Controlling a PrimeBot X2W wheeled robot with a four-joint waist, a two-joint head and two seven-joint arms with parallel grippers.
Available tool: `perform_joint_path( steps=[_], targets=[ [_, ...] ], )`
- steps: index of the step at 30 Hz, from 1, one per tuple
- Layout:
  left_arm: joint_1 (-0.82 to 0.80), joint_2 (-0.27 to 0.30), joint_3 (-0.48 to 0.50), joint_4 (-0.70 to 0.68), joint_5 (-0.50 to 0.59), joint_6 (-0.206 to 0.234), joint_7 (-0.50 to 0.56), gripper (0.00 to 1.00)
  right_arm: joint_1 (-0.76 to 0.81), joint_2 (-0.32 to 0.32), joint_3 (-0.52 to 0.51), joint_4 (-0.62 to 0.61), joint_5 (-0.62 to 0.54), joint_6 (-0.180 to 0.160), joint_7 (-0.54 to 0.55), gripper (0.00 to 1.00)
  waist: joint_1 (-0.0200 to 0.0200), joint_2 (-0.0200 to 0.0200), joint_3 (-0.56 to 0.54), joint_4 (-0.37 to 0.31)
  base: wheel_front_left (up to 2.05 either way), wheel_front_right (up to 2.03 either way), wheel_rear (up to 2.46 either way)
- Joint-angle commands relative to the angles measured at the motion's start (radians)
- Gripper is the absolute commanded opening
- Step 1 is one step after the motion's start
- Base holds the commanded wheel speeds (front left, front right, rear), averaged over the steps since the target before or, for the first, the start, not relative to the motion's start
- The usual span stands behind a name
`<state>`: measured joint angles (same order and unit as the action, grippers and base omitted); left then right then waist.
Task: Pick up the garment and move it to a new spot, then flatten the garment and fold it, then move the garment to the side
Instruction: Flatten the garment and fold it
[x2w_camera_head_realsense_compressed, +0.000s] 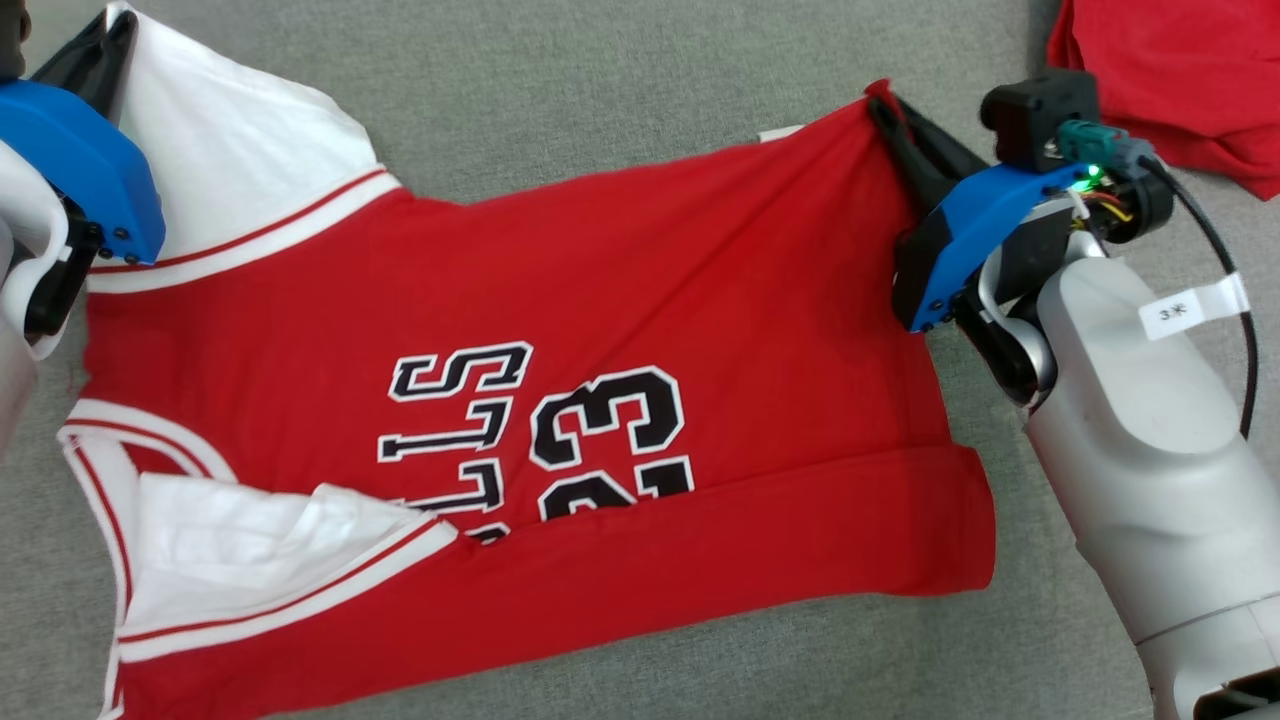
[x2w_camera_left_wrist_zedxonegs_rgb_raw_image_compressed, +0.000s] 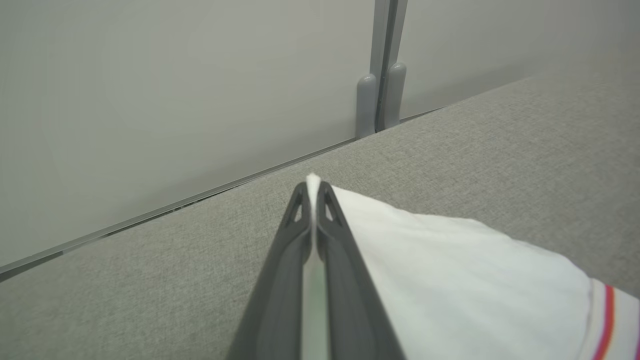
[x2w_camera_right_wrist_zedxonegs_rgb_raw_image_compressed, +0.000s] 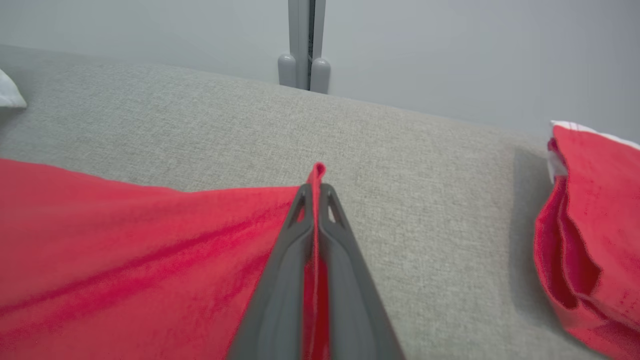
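Head view: jersey (x2w_camera_head_realsense_compressed: 600, 330) lies on the surface (x2w_camera_head_realsense_compressed: 600, 90), long axis 9-to-3 o'clock, left end effector (x2w_camera_head_realsense_compressed: 100, 48) pinching its 10 o'clock corner, right end effector (x2w_camera_head_realsense_compressed: 888, 118) pinching its 2 o'clock corner.

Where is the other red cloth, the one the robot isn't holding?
In the head view's upper right corner, the red cloth lies on the grey surface, beyond the right gripper.
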<state>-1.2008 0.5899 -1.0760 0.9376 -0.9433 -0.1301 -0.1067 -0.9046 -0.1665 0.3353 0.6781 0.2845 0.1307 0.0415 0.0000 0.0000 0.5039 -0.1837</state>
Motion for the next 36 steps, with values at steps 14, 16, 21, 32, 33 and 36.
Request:
perform_joint_path(
  steps=[14, 16, 21, 32, 33, 36],
  targets=[
    [0.089, -0.034, 0.012, -0.078, -0.017, -0.001, -0.156, 0.0, 0.102, -0.023, -0.037, 0.087, -0.035, 0.0, -0.197, 0.0, 0.0, 0.0, -0.106, 0.06, 0.0, 0.0, 0.0],
    [0.114, -0.021, 0.043, -0.127, 0.001, 0.012, -0.159, 0.0, 0.127, -0.022, -0.039, 0.089, -0.042, 0.0, -0.219, 0.0, 0.0, 0.0, -0.117, 0.068, 0.0, 0.0, 0.0],
    [0.253, 0.016, 0.166, -0.327, 0.065, 0.067, -0.159, 0.0, 0.182, -0.038, -0.061, 0.085, -0.056, 0.0, -0.266, 0.0, 0.0, 0.0, -0.146, 0.095, 0.0, 0.0, 0.0],
    [0.623, 0.05, 0.358, -0.682, 0.155, 0.185, -0.159, 0.0, 0.299, -0.054, -0.107, 0.063, -0.076, 0.0, -0.303, 0.0, 0.0, 0.0, -0.204, 0.136, 0.0, 0.0, 0.0],
    [0.655, 0.05, 0.371, -0.703, 0.163, 0.194, -0.159, 0.0, 0.312, -0.054, -0.111, 0.059, -0.078, 0.0, -0.305, 0.0, 0.0, 0.0, -0.209, 0.138, 0.0, 0.0, 0.0],
    [0.743, 0.043, 0.411, -0.755, 0.172, 0.219, -0.159, 0.0, 0.351, -0.054, -0.128, 0.032, -0.081, 0.0, -0.307, 0.0, 0.0, 0.0, -0.221, 0.142, 0.0, 0.0, 0.0]
  ],
)
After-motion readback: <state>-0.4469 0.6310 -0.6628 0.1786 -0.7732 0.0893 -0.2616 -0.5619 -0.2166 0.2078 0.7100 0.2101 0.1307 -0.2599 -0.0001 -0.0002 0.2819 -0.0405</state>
